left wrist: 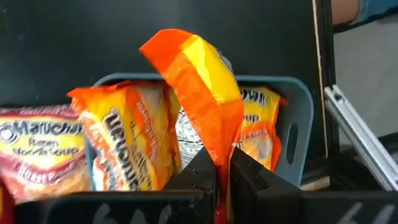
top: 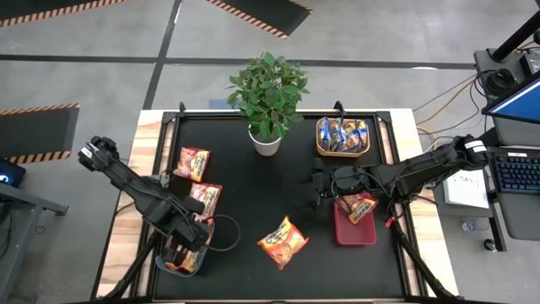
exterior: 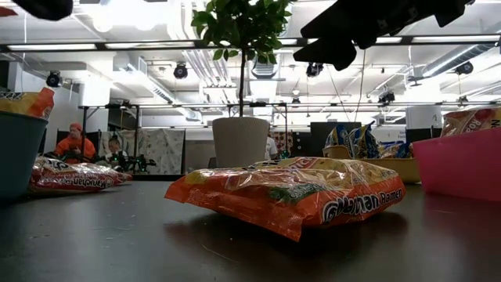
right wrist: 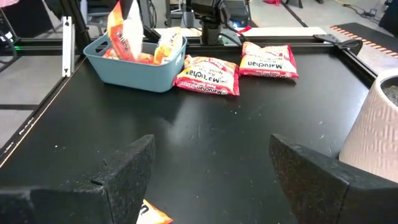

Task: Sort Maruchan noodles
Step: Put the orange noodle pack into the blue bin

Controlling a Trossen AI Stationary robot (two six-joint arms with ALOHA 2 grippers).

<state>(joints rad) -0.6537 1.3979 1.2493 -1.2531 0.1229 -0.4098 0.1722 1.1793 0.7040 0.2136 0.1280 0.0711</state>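
Note:
My left gripper (left wrist: 222, 165) hangs over the grey-blue bin (top: 181, 257) at the table's near left, shut on an orange Maruchan packet (left wrist: 199, 81). Other orange packets (left wrist: 130, 143) stand in that bin. Two red-pink packets (top: 192, 163) (top: 205, 198) lie flat on the table's left half. Another orange packet (top: 283, 241) lies flat near the front middle. My right gripper (right wrist: 211, 168) is open and holds nothing, above the table beside the red bin (top: 354, 230), where a red-pink packet (top: 360, 207) lies. My left gripper pinches the orange packet's end seam (left wrist: 222, 146) between its two fingers. The fingers come from above, pointing down. The packet hangs below them over the bin's opening, slightly bent. Whether its lower end (left wrist: 165, 40) touches the packets inside cannot be told.
A potted plant (top: 268, 97) stands at the far middle, its white pot (right wrist: 379, 130) close beside my right gripper. A wicker basket (top: 342, 150) with blue-and-yellow packets sits at the far right. An orange packet lies on the black table between the bins.

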